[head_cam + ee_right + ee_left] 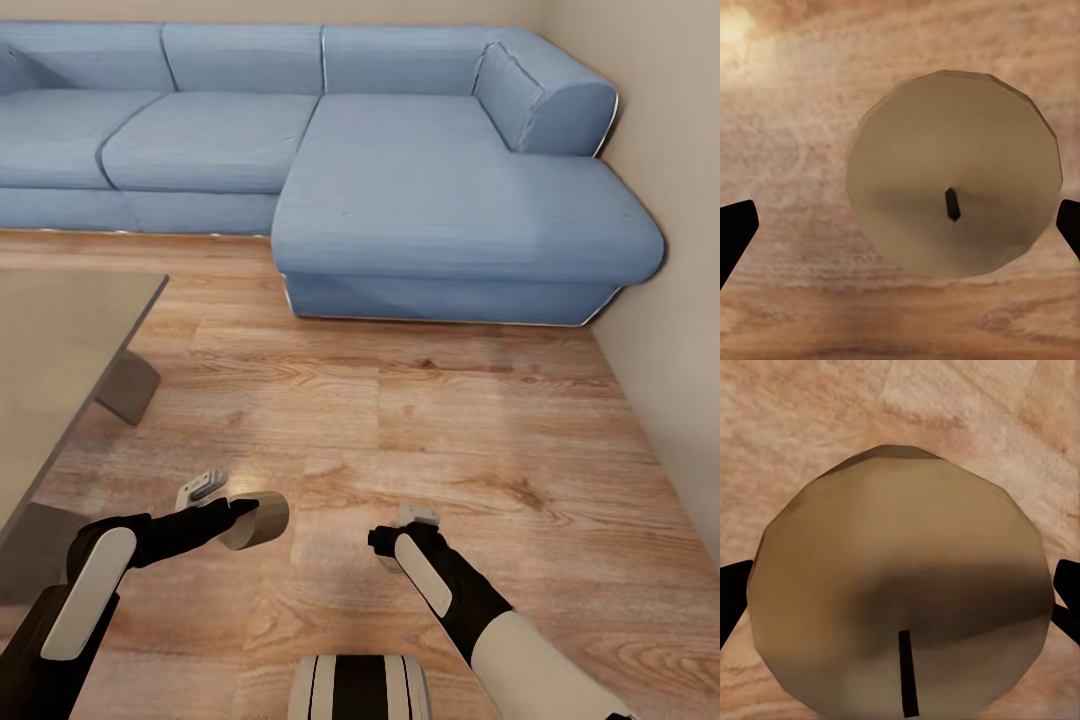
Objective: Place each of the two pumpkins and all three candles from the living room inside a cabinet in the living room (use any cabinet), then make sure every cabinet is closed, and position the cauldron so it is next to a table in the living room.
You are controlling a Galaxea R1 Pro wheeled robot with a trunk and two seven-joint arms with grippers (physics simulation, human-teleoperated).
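Note:
In the head view my left gripper (240, 512) is shut on a tan candle (264, 522), held sideways a little above the wooden floor. The left wrist view looks at that candle's flat top (900, 577) and dark wick, with a black finger (730, 600) against each side. My right gripper (416, 520) points down at the floor and stands open. Its wrist view has a second candle (954, 172) standing upright on the floor between the widely spread fingers (735, 234), apart from both. No pumpkins, cabinet or cauldron are in view.
A blue corner sofa (400, 190) runs along the far side, its chaise reaching toward me. A low tan-topped table (60, 350) stands at the left. A beige wall (670, 380) closes the right. Open wooden floor (400, 420) lies between sofa and grippers.

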